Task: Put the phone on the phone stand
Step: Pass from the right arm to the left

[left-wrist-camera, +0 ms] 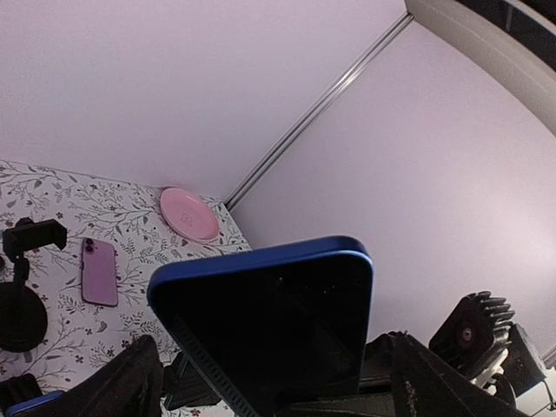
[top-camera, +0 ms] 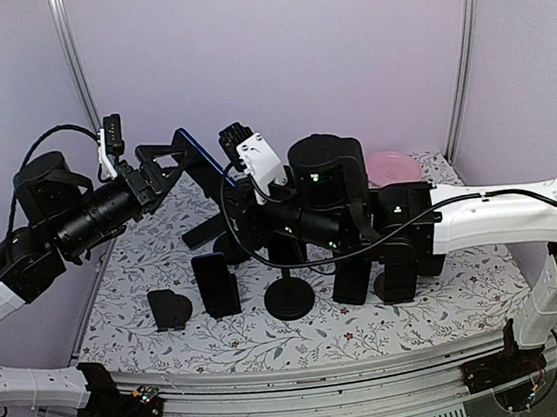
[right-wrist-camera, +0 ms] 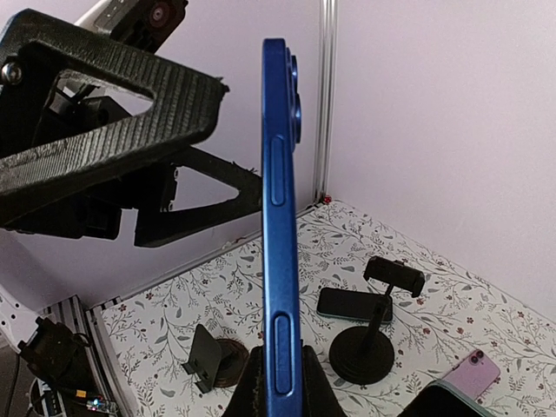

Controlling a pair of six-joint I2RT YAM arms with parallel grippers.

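**A:** Phone, where's it at rn?

**B:** Up in the air over the far-left part of the counter, well apart from every stand. It's stood on end. The right gripper is pressed together on its bottom edge, and that's the only hold I can see.

**A:** Left gripper?

**B:** The left gripper is spread wide, w/ one finger on each side of the phone higher up. Neither pad looks to be biting yet. I read it as a handover w/ no 2nd grip made.

**A:** So what goes wrong from here?

**B:** Biggest risk, imo: the right lets go before the left has clamped. Then the phone drops straight onto the counter, or onto the stands below.

**A:** Anything else?

**B:** The right's pinch is low and narrow, so a nudge from a closing finger could swing the phone round that pinch. It'd then sit skewed in the left gripper and meet the stand crooked. The side buttons also face out along the edge, and a pad landing there gives a poor seat.

**A:** And if both clamp?

**B:** Then any pull by one arm fights the other, and the phone may slip or twist.

**A:** Which stand is it for?

**B:** Can't tell. The clamp stand and the wedge stand are both free. It's crowded down there, though. A pink phone lies near right, and more stands sit under the right arm, so a low approach could knock sth over.
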